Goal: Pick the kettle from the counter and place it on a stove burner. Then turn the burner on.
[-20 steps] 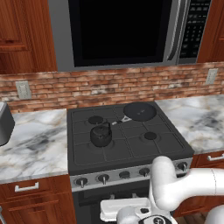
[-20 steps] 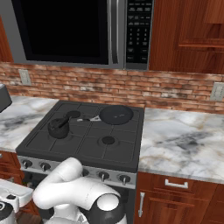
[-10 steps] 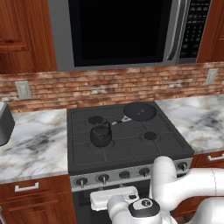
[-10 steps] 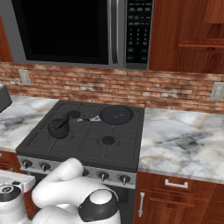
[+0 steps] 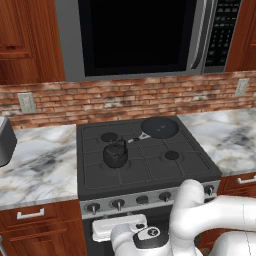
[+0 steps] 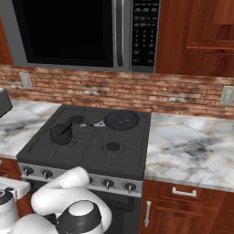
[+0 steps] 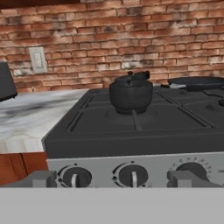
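Low in front of the stove, the gripper (image 7: 112, 178) hangs with its jaws spread wide and nothing between them; its two grey fingertips (image 7: 41, 179) stand far apart at the bottom of the hand view, level with the row of knobs (image 7: 131, 176) on the front panel. From that low angle the kettle (image 7: 131, 92) sits straight ahead on the front-left burner (image 5: 118, 165), resting on the grate, its handle arched over the lid. Its spout is hard to pick out against the dark body; it may point right.

From the left base view the kettle (image 5: 115, 153) sits on the cooktop (image 5: 150, 172), well apart from the flat black pan (image 5: 159, 127) at the back right. The hand view cuts that pan (image 7: 197, 82) off at its right edge. The right base view brings in the marble counter (image 6: 192, 146) to the right of the stove and the cabinets (image 6: 201, 32) above it, while the kettle (image 6: 61, 133) there is small and its burner lies hidden beneath it. The arm (image 5: 210, 220) curls across the lower corner of both base views, covering part of the oven front.
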